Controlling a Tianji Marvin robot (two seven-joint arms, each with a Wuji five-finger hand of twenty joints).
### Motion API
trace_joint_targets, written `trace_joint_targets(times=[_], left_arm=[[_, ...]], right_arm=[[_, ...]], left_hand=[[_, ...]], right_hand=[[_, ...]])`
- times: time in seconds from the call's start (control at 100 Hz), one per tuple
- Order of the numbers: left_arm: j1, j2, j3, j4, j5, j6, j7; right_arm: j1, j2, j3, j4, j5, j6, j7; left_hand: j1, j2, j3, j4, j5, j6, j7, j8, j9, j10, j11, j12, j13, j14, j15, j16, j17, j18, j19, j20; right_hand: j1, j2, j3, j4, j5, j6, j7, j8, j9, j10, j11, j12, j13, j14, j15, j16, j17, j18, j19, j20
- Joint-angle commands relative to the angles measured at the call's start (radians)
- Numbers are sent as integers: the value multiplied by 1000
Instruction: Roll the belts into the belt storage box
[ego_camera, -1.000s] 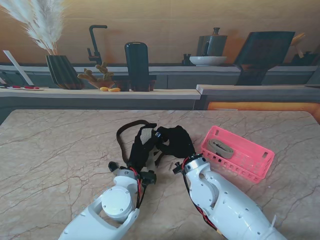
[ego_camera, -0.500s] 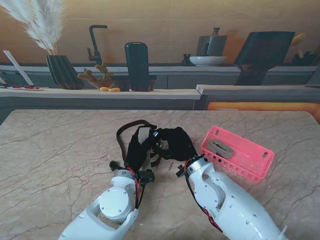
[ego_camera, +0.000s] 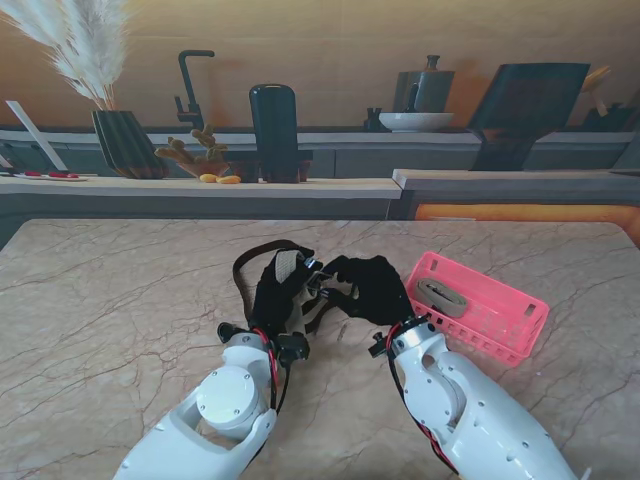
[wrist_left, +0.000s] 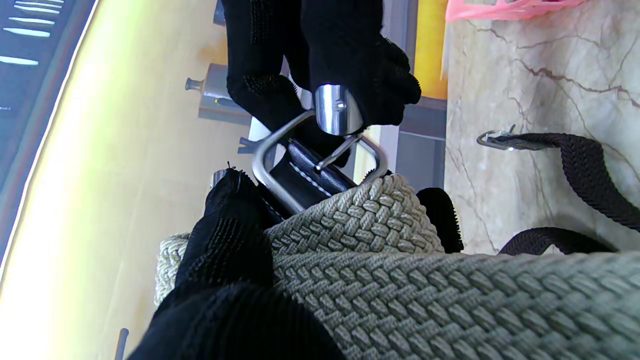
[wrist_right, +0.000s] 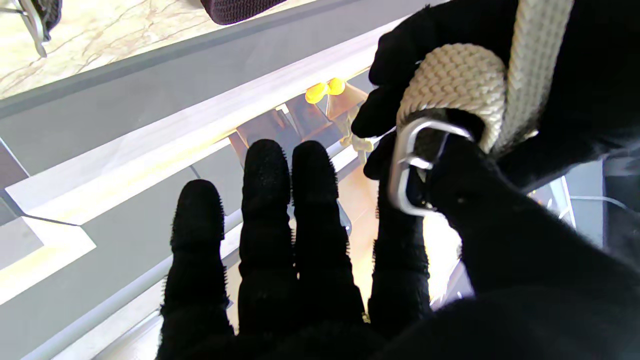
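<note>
1. I see a beige marble desk (ego_camera: 120, 300) with brown veining.
2. Behind it, a grey ledge (ego_camera: 200, 190) and shelf (ego_camera: 330, 140).
3. On them: a pampas vase (ego_camera: 125, 143), black faucet (ego_camera: 190, 85), white bowl (ego_camera: 415, 121).
4. Tan wall (ego_camera: 330, 50), warm light.

A beige woven belt (wrist_left: 380, 280) with a silver buckle (wrist_left: 320, 155) is held up above the bench between the two hands, a dark brown belt (ego_camera: 245, 268) loops on the bench just behind it, and the pink box (ego_camera: 500, 320) at right holds a rolled belt (ego_camera: 440, 297).
</note>
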Motion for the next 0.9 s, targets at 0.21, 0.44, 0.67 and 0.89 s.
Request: trace_joint_targets(times=[0.21,0.44,0.67,0.89], left_arm=[[12,0,-4,-13,-3,-11,-15],[7,-2,12,-5,-14,-29,-22],[1,-5,28,5,-11,-41,-24],[10,-10,22,-12,-21,-31,2]], right_arm=[[24,-21,-27,29,15,-7,-38],[57,-31,-76,57,33,-2,-39],[92,-39,-120,89,26,3,-56],[54,-2,-85,21,-8,-1,47]], left_hand=[[64,55,32,-4,8,-63,5,-1,-23,-49,17,4,-17,-58,-5,7,-7,-25,13,18],[-68,-38,109,12,-26,-40,-44,-18,-46,-52,7,-1,-20,-72,-35,-14,33,-65,-47,-15],[-450,-215,658,1,-38,13,-124,24,-58,-51,13,3,7,-81,-42,-26,124,-112,-113,-69],[91,48,81,-1,24,-52,67,-29,63,-49,35,76,71,-61,31,-6,125,-45,-20,-50]], right_hand=[[73,55,-28,-14,137,-64,121,-43,181,-39,30,-3,70,-40,42,15,21,-13,18,14],[101,30,8,-32,187,-65,145,-52,232,-30,54,-4,90,-47,66,15,28,-11,43,7],[96,23,13,-35,192,-60,143,-59,247,-30,49,-13,93,-38,78,14,26,-4,62,2],[-108,-176,146,-36,137,54,-1,31,128,20,32,9,25,-3,57,25,-13,12,33,-19]])
